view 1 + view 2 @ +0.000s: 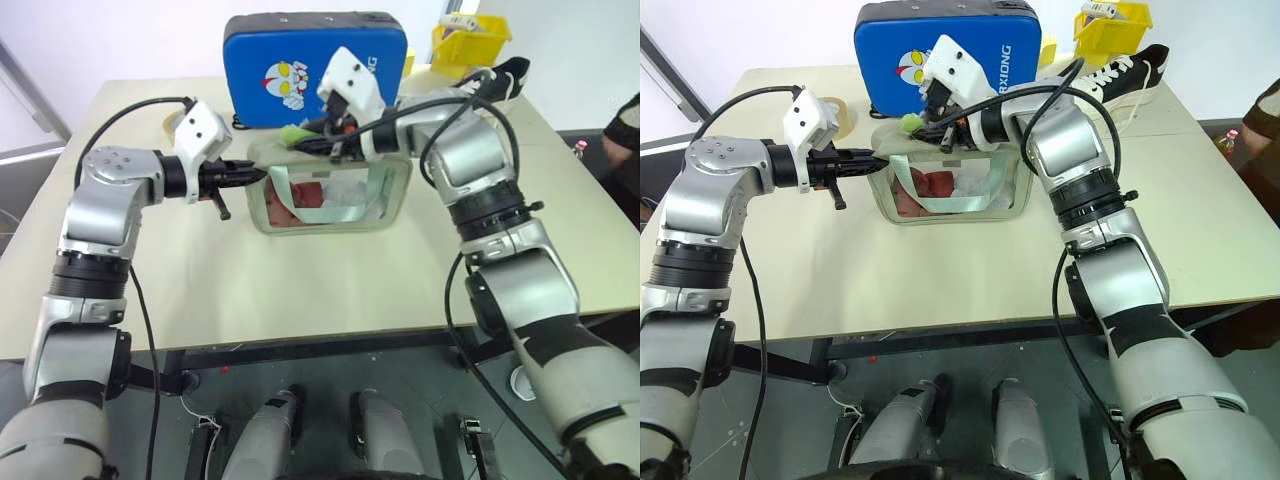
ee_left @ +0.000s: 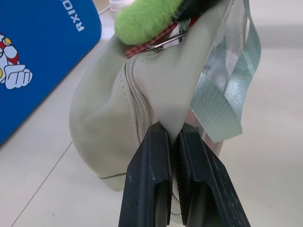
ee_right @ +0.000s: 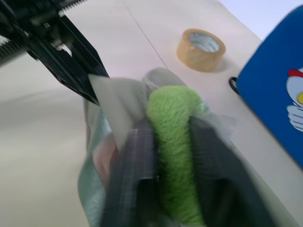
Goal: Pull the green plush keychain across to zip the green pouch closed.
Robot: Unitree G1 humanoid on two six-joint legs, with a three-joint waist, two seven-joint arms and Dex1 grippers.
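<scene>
The pale green pouch (image 1: 335, 200) stands upright mid-table, its clear window facing me and its strap hanging in front. My left gripper (image 2: 175, 142) is shut on the fabric at the pouch's left end, beside the zipper. The lime-green plush keychain (image 3: 170, 106) sits on top of the pouch near that same end. My right gripper (image 3: 171, 142) reaches in over the pouch from the right and is closing on the keychain, one finger on each side. The two grippers (image 1: 245, 176) (image 1: 312, 135) are close together above the pouch's left end.
Right behind the pouch stands a blue hard case (image 1: 310, 60) with a cartoon face. A roll of brown tape (image 3: 201, 47) lies at the back left. A yellow bin (image 1: 470, 40) and a black sneaker (image 1: 508, 75) sit back right. A person (image 1: 625, 130) is at the right edge.
</scene>
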